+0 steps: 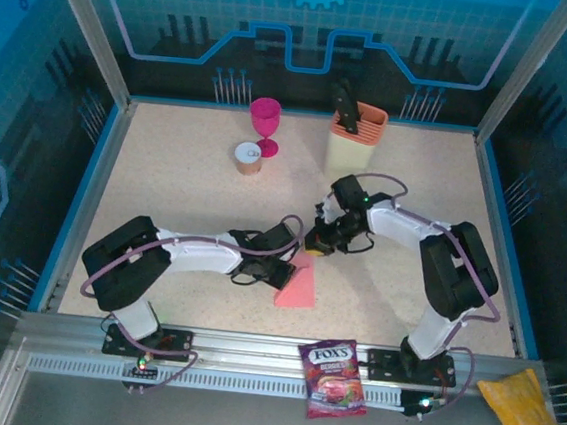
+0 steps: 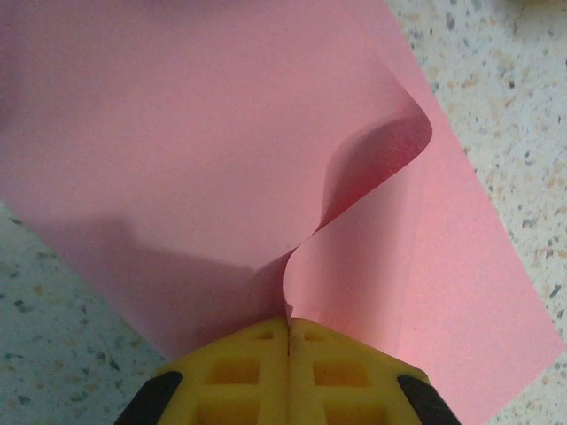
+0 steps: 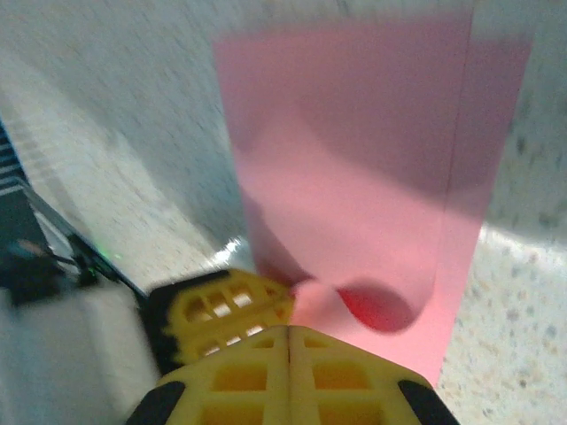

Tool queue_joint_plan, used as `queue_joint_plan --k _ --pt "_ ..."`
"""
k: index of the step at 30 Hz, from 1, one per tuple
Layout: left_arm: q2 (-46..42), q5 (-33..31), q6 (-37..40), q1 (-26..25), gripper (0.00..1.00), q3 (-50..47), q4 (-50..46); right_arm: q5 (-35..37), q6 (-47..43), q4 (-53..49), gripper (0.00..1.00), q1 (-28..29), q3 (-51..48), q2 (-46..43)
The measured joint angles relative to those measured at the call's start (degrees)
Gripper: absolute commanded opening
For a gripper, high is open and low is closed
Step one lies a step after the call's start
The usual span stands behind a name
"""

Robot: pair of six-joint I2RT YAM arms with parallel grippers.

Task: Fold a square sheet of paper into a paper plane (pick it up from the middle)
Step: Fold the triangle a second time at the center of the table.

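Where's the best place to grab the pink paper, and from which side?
The paper is best pinched at its buckled far edge, coming in low from that side; elsewhere it lies flat on the table. The left pincer is shut there.

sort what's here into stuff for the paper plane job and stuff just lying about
For the job: pink paper sheet, left claw, right claw, only the left pinching it.
Lying about: magenta goblet, round tin, beige holder, purple candy bag, yellow bag.
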Motion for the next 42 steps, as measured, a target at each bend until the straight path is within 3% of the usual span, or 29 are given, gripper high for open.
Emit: queue_joint_plan --k 8,31,32,37,40,42 --pt "0.0 -0.04 0.0 0.35 0.0 0.0 0.11 0.42 1.57 0.13 0.0 5.2 -3.54 -0.24" --pt "0.0 -0.02 -0.09 0.35 0.0 -0.15 0.37 1.66 4.07 5.75 0.0 4.81 -5.09 5.31" --pt "-0.04 -0.02 -0.22 0.39 0.04 -0.15 0.35 1.66 4.07 5.81 0.0 4.81 -5.16 5.31" --pt "-2.97 0.0 -1.44 1.81 0.51 -0.28 0.26 1.44 4.07 6.23 0.0 4.81 -5.46 5.27" --pt "-7.56 0.02 -2.82 3.96 0.59 -0.44 0.17 1.4 4.07 6.45 0.0 4.74 -5.7 5.25" --pt "-10.84 0.09 -3.74 5.14 0.59 -0.44 0.22 1.22 4.07 6.64 0.0 4.68 -5.79 5.2"
